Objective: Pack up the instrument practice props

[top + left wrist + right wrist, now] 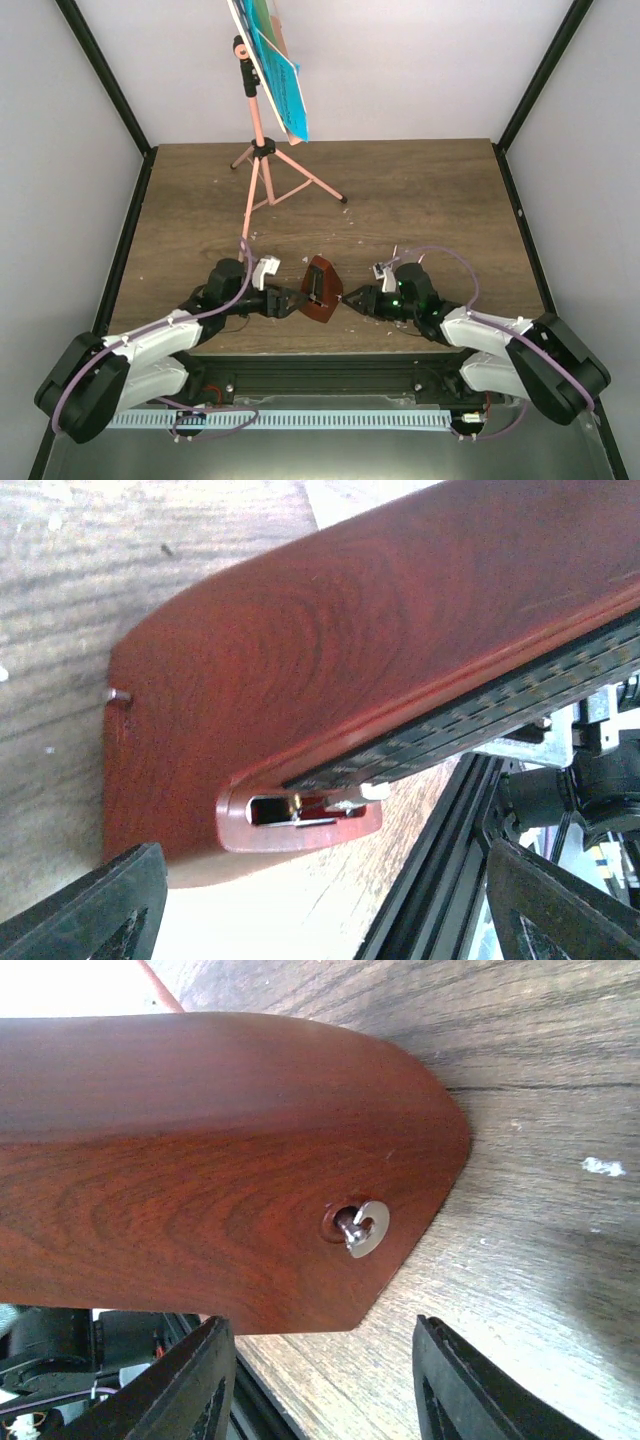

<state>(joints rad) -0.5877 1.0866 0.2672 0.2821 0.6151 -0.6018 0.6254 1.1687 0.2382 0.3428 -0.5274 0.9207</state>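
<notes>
The reddish-brown, wood-grained metronome (320,290), a silver key (362,1228) in its side, sits near the table's (420,200) front edge between two grippers. Fingers of the left gripper (290,300) stand wide. Those of the right gripper (352,298) are half apart, seemingly clear of it. Behind, the pink stand (257,150) carries blue pages (285,90).

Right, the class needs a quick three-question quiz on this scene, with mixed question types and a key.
1. True or false: the metronome sits between the left tool and the right tool.
2. Where does the music stand stand on the table? A) far left B) near right corner C) right in front of the right arm's base
3. Fill in: the lowest-hanging of the pages on the stand is coloured ____.
Key: 1 true; 2 A; 3 blue.
</notes>
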